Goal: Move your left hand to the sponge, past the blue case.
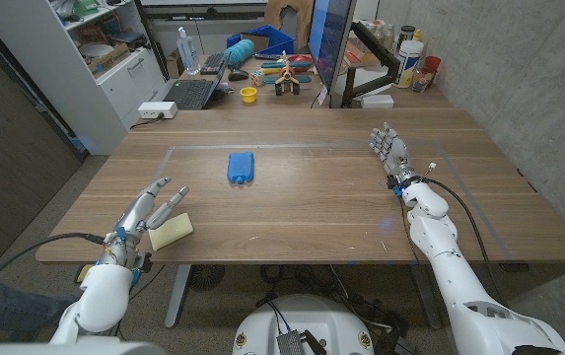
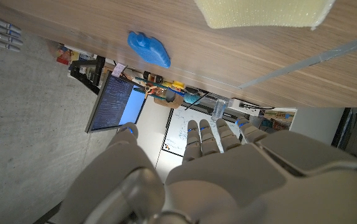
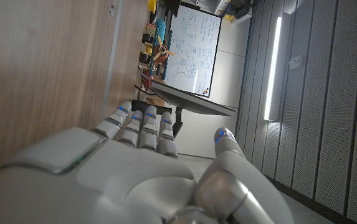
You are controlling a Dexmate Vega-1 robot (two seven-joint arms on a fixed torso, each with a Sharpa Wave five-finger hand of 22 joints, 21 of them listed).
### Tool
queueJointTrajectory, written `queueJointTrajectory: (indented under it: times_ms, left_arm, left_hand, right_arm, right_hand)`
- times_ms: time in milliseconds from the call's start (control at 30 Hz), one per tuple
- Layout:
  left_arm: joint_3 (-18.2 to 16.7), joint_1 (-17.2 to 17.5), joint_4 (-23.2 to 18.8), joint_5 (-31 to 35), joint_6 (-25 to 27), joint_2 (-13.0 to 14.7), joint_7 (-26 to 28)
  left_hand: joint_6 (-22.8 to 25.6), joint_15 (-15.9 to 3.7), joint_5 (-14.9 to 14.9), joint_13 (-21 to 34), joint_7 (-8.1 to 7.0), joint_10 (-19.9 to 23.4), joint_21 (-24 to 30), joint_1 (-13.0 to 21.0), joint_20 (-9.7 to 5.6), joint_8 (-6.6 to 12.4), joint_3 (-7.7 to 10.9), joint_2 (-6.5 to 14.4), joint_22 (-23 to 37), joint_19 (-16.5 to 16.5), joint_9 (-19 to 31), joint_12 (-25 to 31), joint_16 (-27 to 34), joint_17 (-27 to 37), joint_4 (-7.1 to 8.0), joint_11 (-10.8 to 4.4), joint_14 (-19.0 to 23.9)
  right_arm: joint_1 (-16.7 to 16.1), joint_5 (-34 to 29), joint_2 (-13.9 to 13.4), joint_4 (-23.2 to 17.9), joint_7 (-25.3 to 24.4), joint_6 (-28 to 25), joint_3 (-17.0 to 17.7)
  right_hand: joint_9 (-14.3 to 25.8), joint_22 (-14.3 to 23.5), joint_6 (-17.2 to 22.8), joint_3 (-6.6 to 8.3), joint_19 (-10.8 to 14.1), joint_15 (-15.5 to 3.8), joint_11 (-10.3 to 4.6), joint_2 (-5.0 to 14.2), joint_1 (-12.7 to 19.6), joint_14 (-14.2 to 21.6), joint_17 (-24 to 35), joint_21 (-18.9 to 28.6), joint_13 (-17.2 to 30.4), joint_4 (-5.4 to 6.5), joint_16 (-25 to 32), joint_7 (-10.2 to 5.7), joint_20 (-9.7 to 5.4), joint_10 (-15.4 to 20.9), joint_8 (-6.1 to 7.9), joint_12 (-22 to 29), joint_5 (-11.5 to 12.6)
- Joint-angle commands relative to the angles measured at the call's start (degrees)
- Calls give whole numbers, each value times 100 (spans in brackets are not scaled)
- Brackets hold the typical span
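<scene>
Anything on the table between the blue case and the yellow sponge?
Nothing: in the head view only bare wood separates the small blue case from the flat yellow sponge. The left robot hand sits beside the sponge.

The wooden surface [image 1: 312,202] carries a blue case [image 1: 241,167] near its middle and a yellow sponge [image 1: 170,233] at the front edge on the left, well apart.

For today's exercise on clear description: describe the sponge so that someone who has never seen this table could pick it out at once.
Start at the wooden table and go to its near edge on the robot's left. There, right beside the left hand, lies the sponge, a pale yellow, flat rectangular block. The blue case lies farther back near the middle.
</scene>
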Motion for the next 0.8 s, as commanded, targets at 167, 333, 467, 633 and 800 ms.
queueJointTrajectory:
  times_ms: [167, 333, 467, 633, 800]
  left_arm:
    - [118, 131, -39, 836, 347, 207, 401]
    - [196, 152, -11, 1173, 512, 320, 518]
    - [265, 151, 24, 1346, 632, 414, 572]
    - [345, 135, 56, 1496, 794, 504, 628]
    - [405, 120, 92, 1548, 907, 583, 671]
  left_hand:
    - [112, 5, -26, 26, -37, 93, 39, 85, 66, 67, 14, 26, 34, -24, 18, 34, 21, 8, -18, -42, 57]
    - [131, 3, -30, 27, -49, 106, 30, 97, 71, 69, 17, 33, 35, -47, 18, 35, 21, 8, -23, -42, 67]
    - [139, -3, -32, 27, -64, 116, 17, 105, 74, 67, 17, 37, 35, -82, 18, 36, 19, 8, -26, -57, 68]
    - [156, -11, -35, 27, -76, 115, 16, 115, 69, 69, 19, 41, 36, -88, 18, 32, 17, 8, -30, -90, 70]
    - [163, -8, -36, 28, -73, 125, 16, 123, 74, 68, 20, 44, 36, -91, 19, 33, 21, 8, -34, -90, 88]
  right_arm:
    - [35, -48, 29, 78, -5, 4, -9]
    - [52, -69, 44, 107, -14, 15, -12]
    - [59, -86, 55, 121, -25, 11, -15]
    - [59, -109, 58, 108, -37, 4, -18]
    - [71, -112, 58, 108, -37, 9, -11]
  right_hand:
    - [22, 29, 59, -17, 2, -18, 11, 57, -2, 41, 7, -7, 34, -21, -5, 3, 36, 55, -18, -13, 19]
    - [22, 29, 61, -19, 2, -20, -2, 58, -2, 40, 6, -10, 34, -23, -6, 3, 36, 56, -17, -13, 19]
    - [22, 29, 60, -23, 3, -17, 5, 56, -6, 39, 7, -11, 34, -23, -6, 0, 37, 61, -18, -12, 19]
    - [22, 29, 64, -25, 2, -13, -5, 58, -6, 39, 7, -14, 34, -26, -7, -10, 37, 55, -17, -15, 19]
    - [22, 29, 66, -27, 1, -14, -11, 60, -7, 37, 7, -16, 34, -27, -8, -6, 36, 53, -16, -17, 20]
